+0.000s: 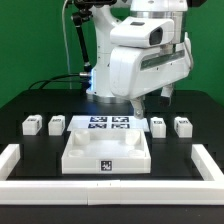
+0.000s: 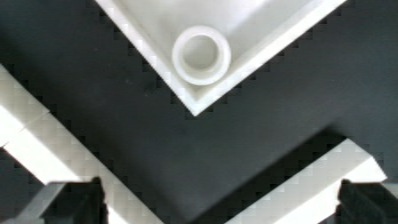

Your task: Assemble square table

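The square table slab [image 1: 105,152] lies flat in the middle of the black table, rim up, with a tag on its front wall. Two block legs [image 1: 31,125] [image 1: 56,124] lie flat at the exterior view's left of it. Two more legs [image 1: 158,125] [image 1: 182,126] lie flat at its right. My gripper [image 1: 140,104] hangs near the slab's front right corner, above the table. In the wrist view one slab corner with a round socket [image 2: 199,52] lies ahead of my gripper [image 2: 217,205]. Its fingers [image 2: 68,200] stand wide apart and hold nothing.
The marker board [image 1: 110,124] lies flat just behind the slab. A low white border rail [image 1: 20,170] runs along the front and both sides. White diagonal bands [image 2: 320,160] cross the wrist view; I cannot tell what they belong to.
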Available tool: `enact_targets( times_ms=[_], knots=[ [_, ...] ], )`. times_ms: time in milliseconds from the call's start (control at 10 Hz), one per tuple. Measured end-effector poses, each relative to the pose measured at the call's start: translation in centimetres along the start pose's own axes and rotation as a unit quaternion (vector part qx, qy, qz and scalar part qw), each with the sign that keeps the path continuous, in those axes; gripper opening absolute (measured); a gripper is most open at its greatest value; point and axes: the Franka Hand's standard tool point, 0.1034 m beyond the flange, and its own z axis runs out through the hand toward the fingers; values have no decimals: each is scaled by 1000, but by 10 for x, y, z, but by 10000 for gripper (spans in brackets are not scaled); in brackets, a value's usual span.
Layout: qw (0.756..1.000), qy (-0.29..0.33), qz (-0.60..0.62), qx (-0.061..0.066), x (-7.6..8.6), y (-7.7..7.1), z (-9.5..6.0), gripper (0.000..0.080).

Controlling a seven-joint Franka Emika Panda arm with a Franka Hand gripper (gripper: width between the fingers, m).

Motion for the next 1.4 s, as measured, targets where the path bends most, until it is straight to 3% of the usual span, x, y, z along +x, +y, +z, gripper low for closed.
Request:
enact_targets(
  times_ms=[1400],
  knots=[
    [1000, 0, 0, 0, 0, 0, 0, 650]
  ],
)
